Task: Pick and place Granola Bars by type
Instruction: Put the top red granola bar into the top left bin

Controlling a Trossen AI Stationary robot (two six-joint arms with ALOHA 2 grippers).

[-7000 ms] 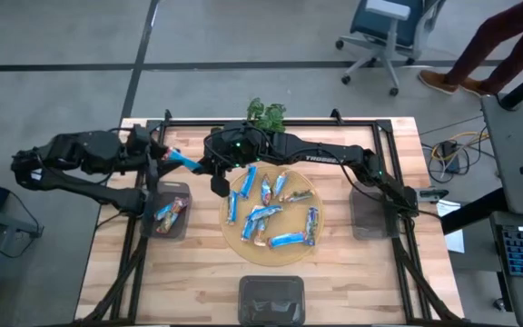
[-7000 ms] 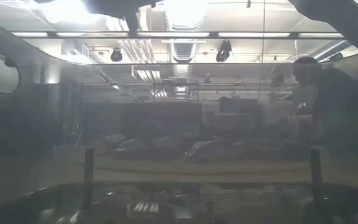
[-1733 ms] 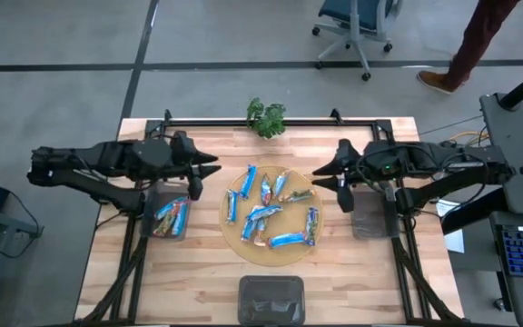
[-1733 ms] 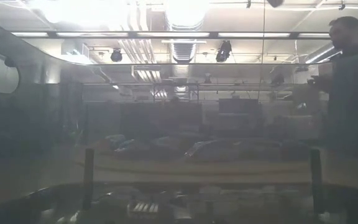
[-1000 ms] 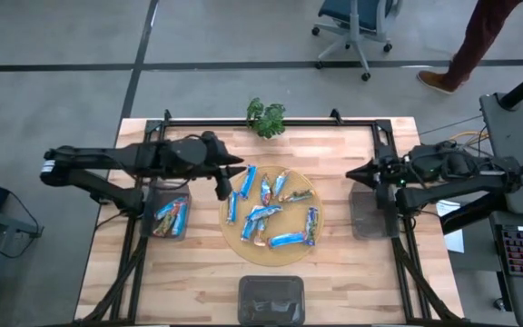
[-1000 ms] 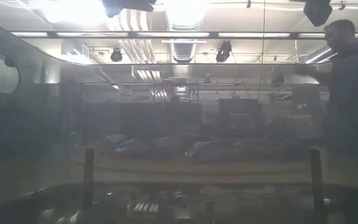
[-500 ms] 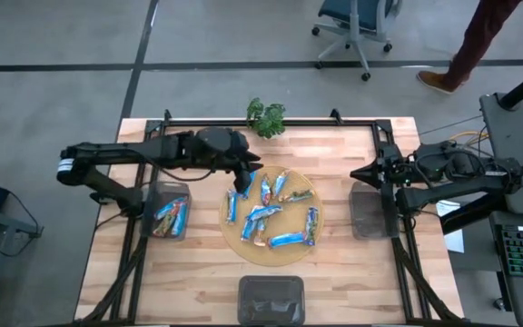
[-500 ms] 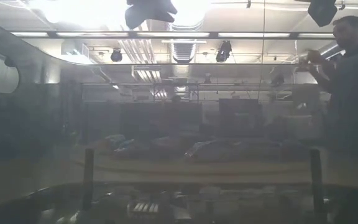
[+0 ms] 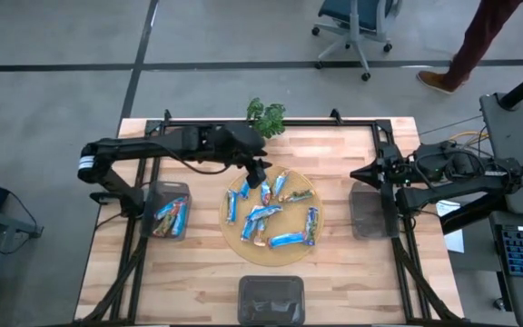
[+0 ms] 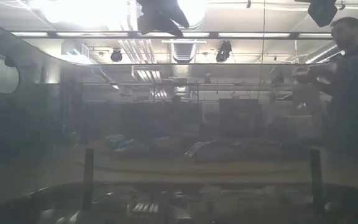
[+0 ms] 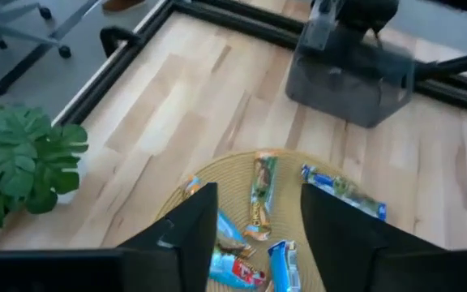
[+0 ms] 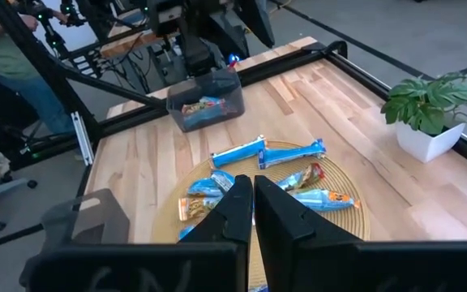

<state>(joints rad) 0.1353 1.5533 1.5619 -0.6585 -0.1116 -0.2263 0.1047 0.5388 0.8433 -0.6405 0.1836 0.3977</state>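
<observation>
Several blue foil granola bars (image 9: 267, 215) lie scattered on a round woven mat (image 9: 234, 238) in the middle of the table. More bars (image 9: 167, 215) lie in the grey bin (image 9: 152, 195) on the left. My left gripper (image 9: 260, 173) hangs open above the mat's far left edge, clear of the bars. In the left wrist view (image 11: 258, 239) its fingers frame bare mat and a brown-marked bar (image 11: 259, 199). My right gripper (image 9: 356, 174) is shut and holds nothing, above the far end of the right-hand bin (image 9: 369, 218).
A third grey bin (image 9: 271, 296) stands at the near edge. A small potted plant (image 9: 266, 116) sits at the far edge, close behind my left gripper. A black frame rail (image 9: 189, 121) runs around the table. A person (image 10: 350, 87) stands beyond the table.
My left gripper has travelled toward the table's right edge, from beside the left bin to above the mat's far left edge, tipping a little further downward. It carries nothing. The bars on the mat have not moved.
</observation>
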